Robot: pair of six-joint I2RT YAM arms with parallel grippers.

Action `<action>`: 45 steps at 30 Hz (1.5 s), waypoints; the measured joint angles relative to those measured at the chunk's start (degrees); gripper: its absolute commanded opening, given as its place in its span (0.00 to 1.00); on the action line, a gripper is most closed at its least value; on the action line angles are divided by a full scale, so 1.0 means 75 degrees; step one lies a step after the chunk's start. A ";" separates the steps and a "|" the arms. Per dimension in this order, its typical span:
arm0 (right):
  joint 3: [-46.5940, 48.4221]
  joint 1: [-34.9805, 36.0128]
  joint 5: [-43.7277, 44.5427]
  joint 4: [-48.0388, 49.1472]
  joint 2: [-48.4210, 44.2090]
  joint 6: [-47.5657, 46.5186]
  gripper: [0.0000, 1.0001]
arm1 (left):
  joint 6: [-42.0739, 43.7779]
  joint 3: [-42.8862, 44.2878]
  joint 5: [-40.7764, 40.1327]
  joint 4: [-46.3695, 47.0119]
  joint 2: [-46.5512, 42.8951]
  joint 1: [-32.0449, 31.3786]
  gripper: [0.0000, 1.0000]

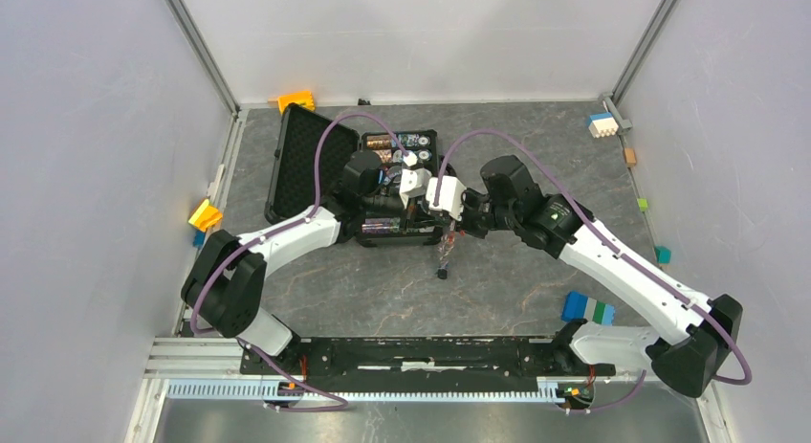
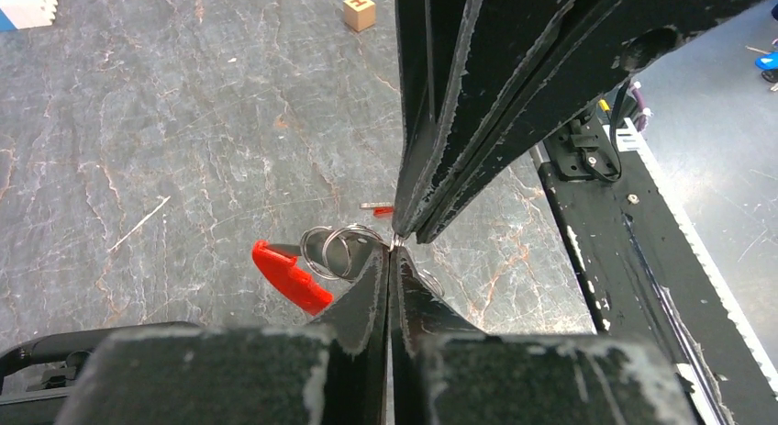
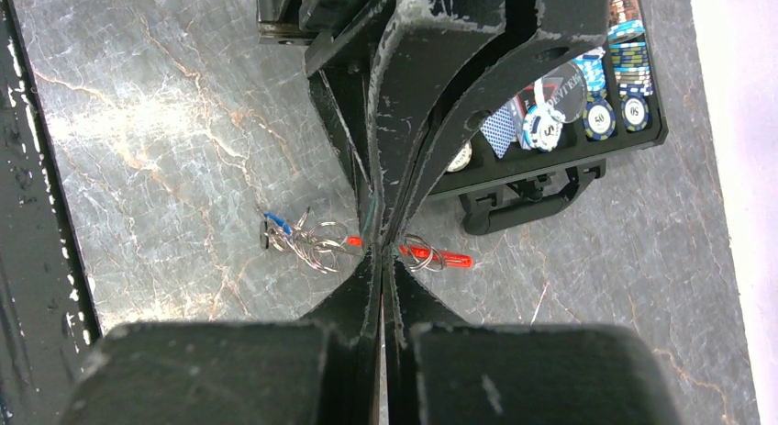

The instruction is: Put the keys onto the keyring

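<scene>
My left gripper (image 1: 430, 209) and right gripper (image 1: 457, 223) meet tip to tip over the grey table, at the right edge of the black case. Both are shut on the thin silvery keyring (image 2: 335, 251) between them. In the left wrist view my left gripper (image 2: 393, 249) pinches the wire, with the long red tag (image 2: 289, 276) hanging to its left. In the right wrist view my right gripper (image 3: 381, 249) has the red tag (image 3: 442, 258) on its right. The blue-headed key (image 3: 275, 227) and several small rings hang on its left. A small red piece (image 3: 354, 242), perhaps the red key's head, touches the fingers. The bunch dangles (image 1: 442, 261).
An open black case (image 1: 296, 166) with poker chips (image 3: 587, 85) lies below and to the left of the grippers. Toy blocks sit around the edges: orange (image 1: 296, 100), yellow (image 1: 205, 214), white-blue (image 1: 602, 124), blue-green-white (image 1: 588, 307), and a wooden cube (image 2: 359, 11). A black rail (image 1: 411, 352) runs along the near edge.
</scene>
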 measured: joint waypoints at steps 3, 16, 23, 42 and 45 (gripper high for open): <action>-0.0082 -0.0029 -0.0006 0.0079 -0.0073 -0.0003 0.00 | -0.0070 0.0000 -0.0006 0.0000 -0.0006 0.0000 0.02; -0.0417 -0.0082 -0.0026 0.0283 -0.0495 -0.0329 0.00 | -0.0761 -0.0003 -0.0070 -0.0052 -0.0379 0.0000 0.02; -0.0597 -0.0102 0.0020 0.0312 -0.0627 -0.0545 0.00 | -0.1014 -0.0003 -0.0236 -0.0111 -0.0478 0.0000 0.02; -0.0918 -0.0137 0.0017 0.0507 -0.0839 -0.0740 0.02 | -0.2623 -0.0149 -0.0656 0.0516 -0.0525 0.0000 0.02; -0.0965 -0.0140 -0.0006 0.0513 -0.0842 -0.0749 0.03 | -0.2876 -0.0187 -0.0705 0.0717 -0.0525 0.0000 0.02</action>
